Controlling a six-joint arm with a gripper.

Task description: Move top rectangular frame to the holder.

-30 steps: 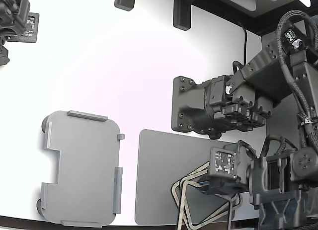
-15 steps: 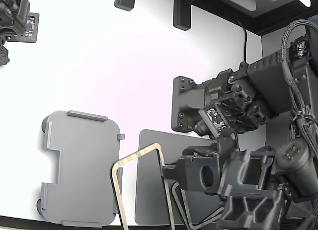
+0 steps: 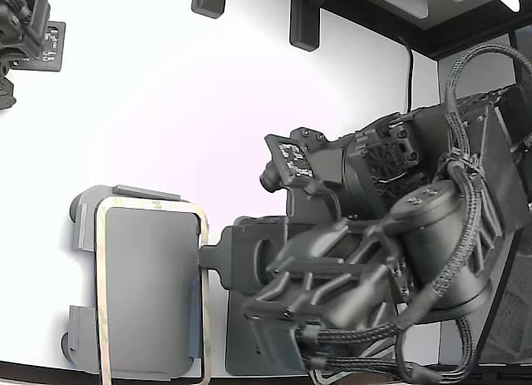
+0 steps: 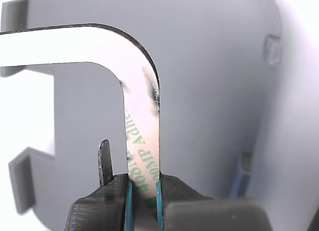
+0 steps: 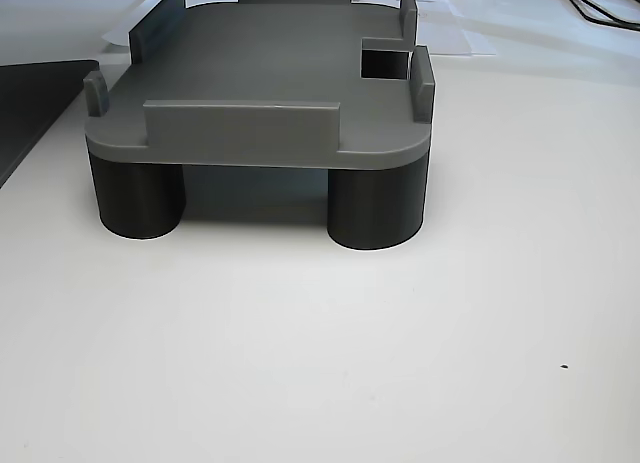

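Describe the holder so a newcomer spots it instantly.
On the white table, at the exterior view's lower left, sits the holder, a light grey rounded tray. Unlike the plain darker mat beside it, it has raised edge tabs and stepped notches.

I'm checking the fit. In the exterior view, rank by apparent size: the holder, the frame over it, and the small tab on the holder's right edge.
1. Holder and frame: near alike; the arm is nearer the camera, so unsure.
2. Tab: smallest.
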